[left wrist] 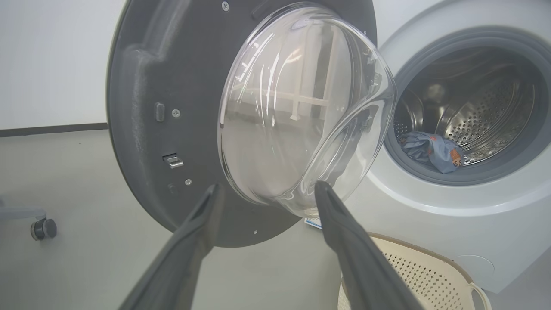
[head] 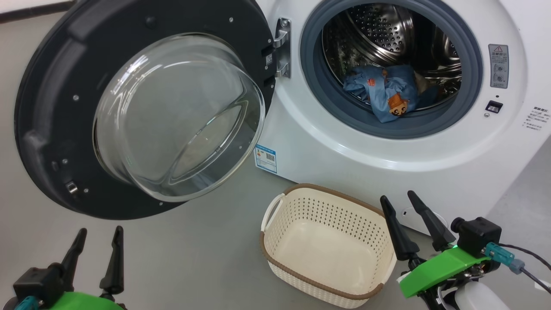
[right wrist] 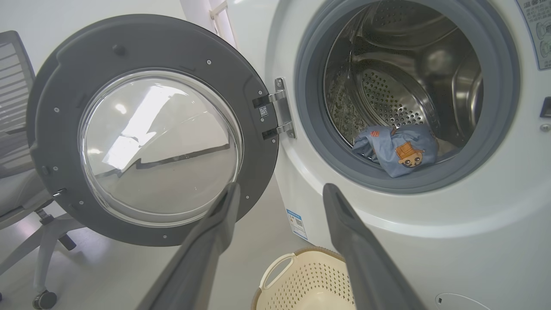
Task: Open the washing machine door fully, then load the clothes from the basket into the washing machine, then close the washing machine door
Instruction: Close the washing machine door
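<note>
The washing machine [head: 327, 142] [right wrist: 452, 241] stands with its door [head: 56, 116] [left wrist: 142, 142] [right wrist: 56, 86] swung wide to the left, glass bowl facing out. The clothes [head: 387, 94] [left wrist: 430, 150] [right wrist: 398, 148], light blue with orange-brown bears, lie in the steel drum just behind the gasket. On the floor in front sits the cream basket [head: 275, 245] [left wrist: 422, 271] [right wrist: 301, 280] with nothing in it. My left gripper [head: 98, 247] [left wrist: 264, 191] is open at the lower left, below the door. My right gripper [head: 399, 201] [right wrist: 280, 189] is open just right of the basket, holding nothing.
An office chair [right wrist: 17, 172] on castors stands left of the open door; one castor [left wrist: 43, 228] shows by the wall. A blue label sticker [head: 265, 158] marks the machine's lower left front. Grey floor spreads between door and basket.
</note>
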